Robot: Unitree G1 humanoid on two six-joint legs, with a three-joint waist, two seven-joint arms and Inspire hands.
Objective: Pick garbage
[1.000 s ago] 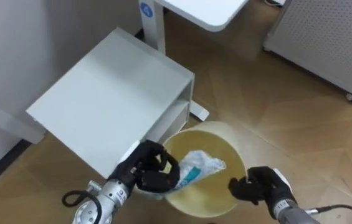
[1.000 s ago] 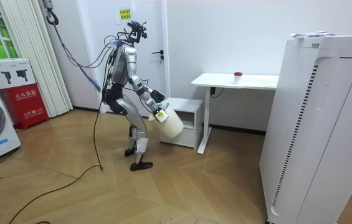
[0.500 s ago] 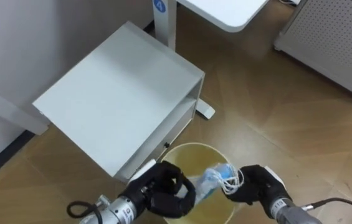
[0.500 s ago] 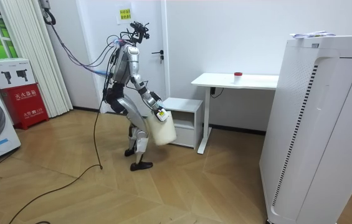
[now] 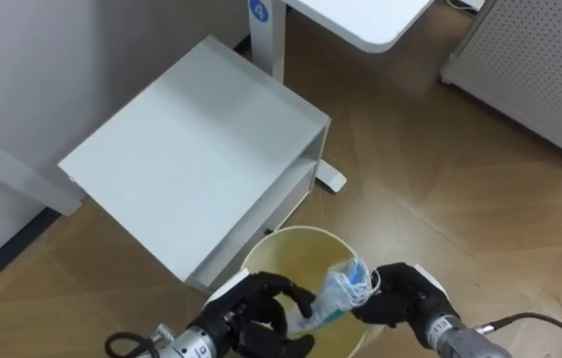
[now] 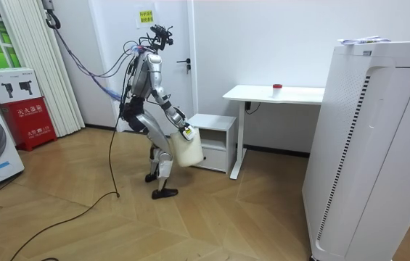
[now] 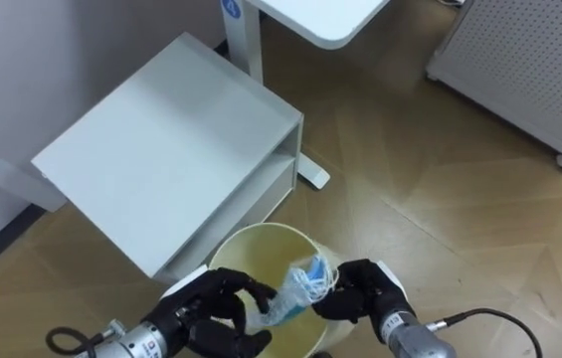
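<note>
Left hand had its fingers curled, pinching a crumpled clear-and-blue wrapper (image 5: 342, 286) just above the mouth of the bin (image 5: 298, 235). Right hand was curled over the near rim of that bin and carried it; one end of the wrapper lay against its fingers.

1. Surroundings. The robot stood on the wooden floor (image 5: 430, 169), leaning slightly forward, just beside a low white cabinet (image 5: 191, 149). A white counter (image 5: 360, 20) stood beyond the cabinet. A white perforated unit on castors (image 5: 529, 60) stood well apart, to the robot's right.
2. Bin. The cream, round bin was held off the floor in front of the robot's thighs in the room view, with its open mouth facing up toward the head camera.
3. Garbage. The wrapper hung between the two hands, inside the line of the rim but not yet down inside the bin.

Status, as a judgement: the pick appeared complete, and the wrapper had been brought to the bin. The release remained: the left hand needed to open so the wrapper could fall in.
</note>
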